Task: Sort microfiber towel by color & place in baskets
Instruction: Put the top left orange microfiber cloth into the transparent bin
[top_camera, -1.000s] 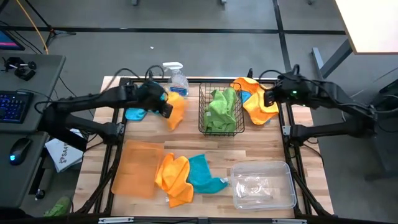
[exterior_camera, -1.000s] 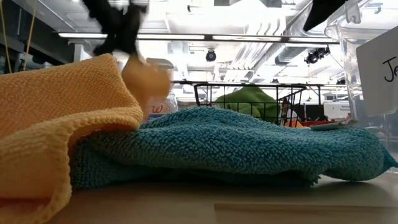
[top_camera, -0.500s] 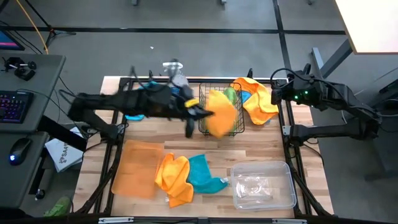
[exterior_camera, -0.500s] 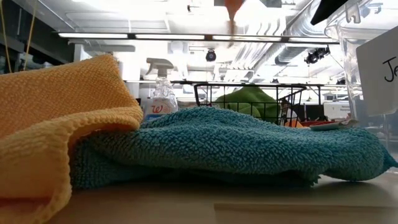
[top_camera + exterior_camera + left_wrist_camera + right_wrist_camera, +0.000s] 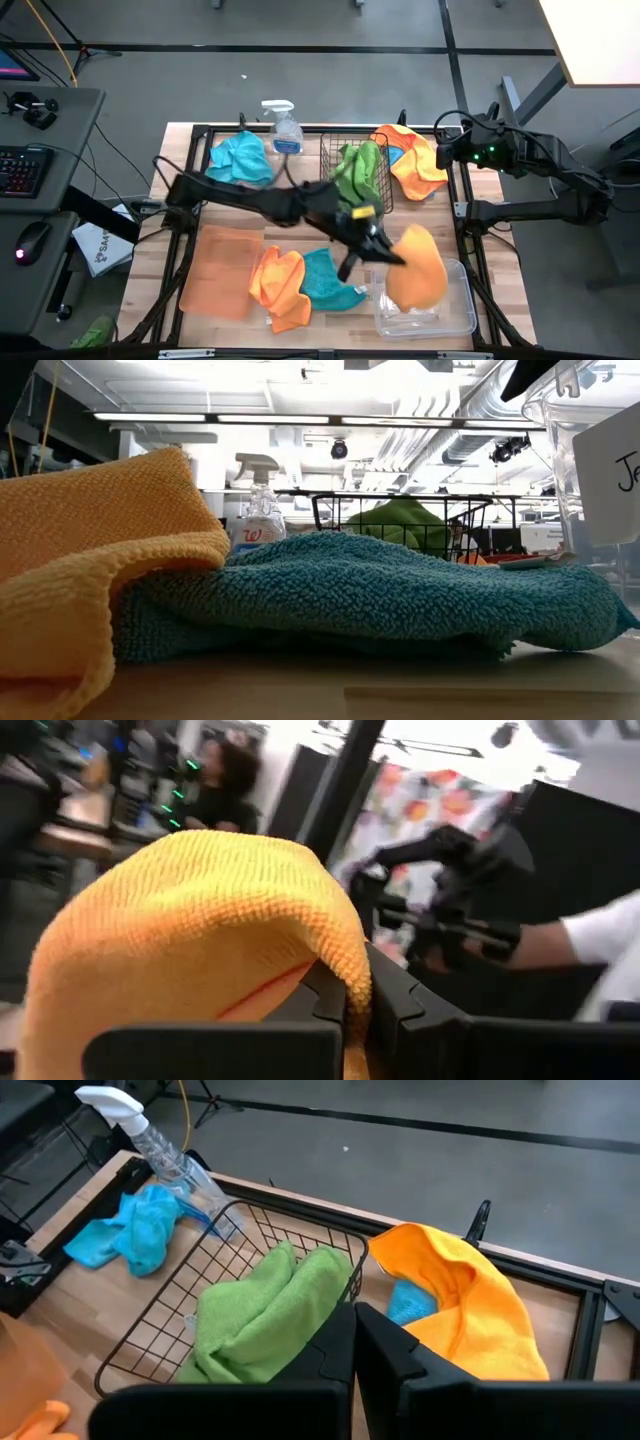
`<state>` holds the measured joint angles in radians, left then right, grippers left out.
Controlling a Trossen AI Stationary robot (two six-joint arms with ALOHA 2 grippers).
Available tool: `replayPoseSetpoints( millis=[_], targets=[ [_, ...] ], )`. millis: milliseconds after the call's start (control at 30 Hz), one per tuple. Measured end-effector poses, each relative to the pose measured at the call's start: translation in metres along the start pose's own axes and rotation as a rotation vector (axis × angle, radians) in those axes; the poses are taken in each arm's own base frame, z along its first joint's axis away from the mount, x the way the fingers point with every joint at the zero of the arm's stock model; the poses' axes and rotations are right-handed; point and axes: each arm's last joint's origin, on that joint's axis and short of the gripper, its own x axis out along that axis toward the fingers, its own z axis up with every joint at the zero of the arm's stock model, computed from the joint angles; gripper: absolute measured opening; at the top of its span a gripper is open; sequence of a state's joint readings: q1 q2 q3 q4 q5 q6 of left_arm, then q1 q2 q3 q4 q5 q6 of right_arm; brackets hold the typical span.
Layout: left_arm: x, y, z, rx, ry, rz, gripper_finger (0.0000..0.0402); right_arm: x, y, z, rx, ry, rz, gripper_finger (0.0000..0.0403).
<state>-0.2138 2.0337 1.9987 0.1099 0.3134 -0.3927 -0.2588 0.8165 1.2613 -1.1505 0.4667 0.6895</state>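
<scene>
Orange microfiber towel point(image 5: 415, 268), pinched in the left end effector point(image 5: 383, 258), has swung from beside the wire basket point(image 5: 355, 180) to above the clear bin point(image 5: 425, 298); release looks next. The right end effector point(image 5: 352, 1342) waits, fingers together, empty. More towels litter the wooden counter point(image 5: 240, 215); a person shows behind.

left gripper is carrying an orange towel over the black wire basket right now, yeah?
Not quite. The left gripper does hold an orange towel, but the high view shows it over the clear plastic bin, not the black wire basket.
</scene>
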Motion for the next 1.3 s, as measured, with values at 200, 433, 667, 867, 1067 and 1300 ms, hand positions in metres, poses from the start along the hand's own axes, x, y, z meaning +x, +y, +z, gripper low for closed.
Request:
replayPoseSetpoints(
  millis=[200, 433, 667, 867, 1067, 1300],
  targets=[
    [0.032, 0.026, -0.053, -0.066, 0.050, -0.035, 0.0000, 0.000, -0.001, -0.002, -0.012, 0.017, -0.010, 0.0001],
    [0.056, 0.056, -0.118, -0.165, 0.147, -0.017, 0.0000, 0.000, -0.002, -0.003, -0.018, 0.027, -0.018, 0.0001],
    [0.066, 0.065, -0.160, -0.224, 0.241, 0.007, 0.0000, 0.000, -0.002, -0.003, -0.035, 0.027, -0.018, 0.0001],
    [0.066, 0.062, -0.166, -0.161, 0.296, 0.011, 0.0034, 0.000, -0.002, -0.002, -0.060, 0.019, -0.029, 0.0001],
    [0.064, 0.063, -0.166, -0.105, 0.334, 0.006, 0.0130, 0.000, -0.003, -0.002, -0.061, 0.004, -0.048, 0.0001],
    [0.055, 0.051, -0.142, 0.029, 0.381, -0.021, 0.0230, 0.000, -0.003, -0.002, -0.062, 0.004, -0.050, 0.0001]
  ],
)
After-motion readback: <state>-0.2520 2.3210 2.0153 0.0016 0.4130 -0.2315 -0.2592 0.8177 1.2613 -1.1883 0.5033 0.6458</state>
